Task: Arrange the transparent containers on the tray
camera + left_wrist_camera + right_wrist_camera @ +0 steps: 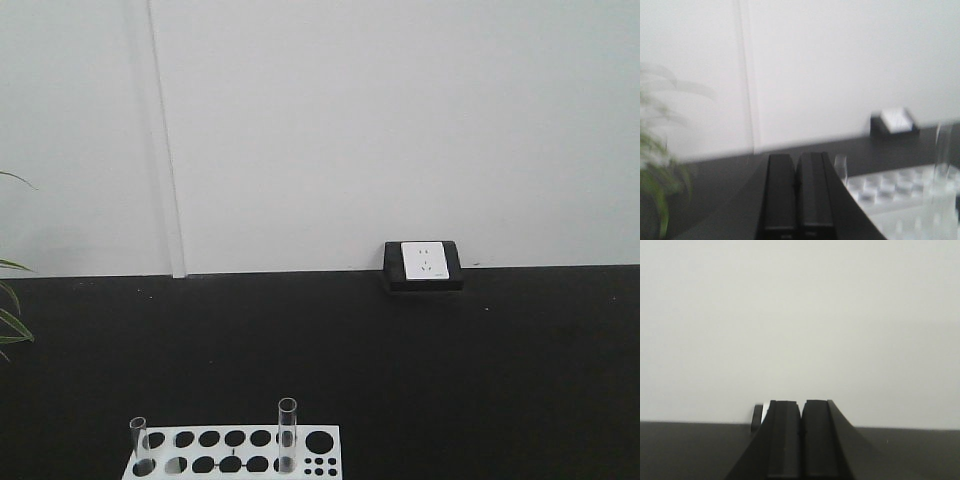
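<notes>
Left pincer (796,161): clenched, two black fingers flat against each other, nothing between them. Right pincer (801,406): same, clenched and empty, facing the wall.

White plastic rack with round holes (235,452) sits on the black surface (480,380), at the bottom edge of the front view. Shorter clear glass test tube (138,443) stands upright in a hole at the rack's left end. Taller clear glass test tube (287,433) stands upright in a hole right of centre. Several open holes lie between them. Neither pincer touches either tube.

Left wrist view is blurred. The shorter tube shows just past the right-hand finger, and the faint column near the right edge is probably the taller one.

Further back:
- Green plant leaves (12,325) poke in at the far left.
- White wall socket in a black box (423,263) sits at the back of the surface, against the wall.
- Plain white wall (400,120) is behind it all, with a vertical white strip (165,140) running down its left part.
</notes>
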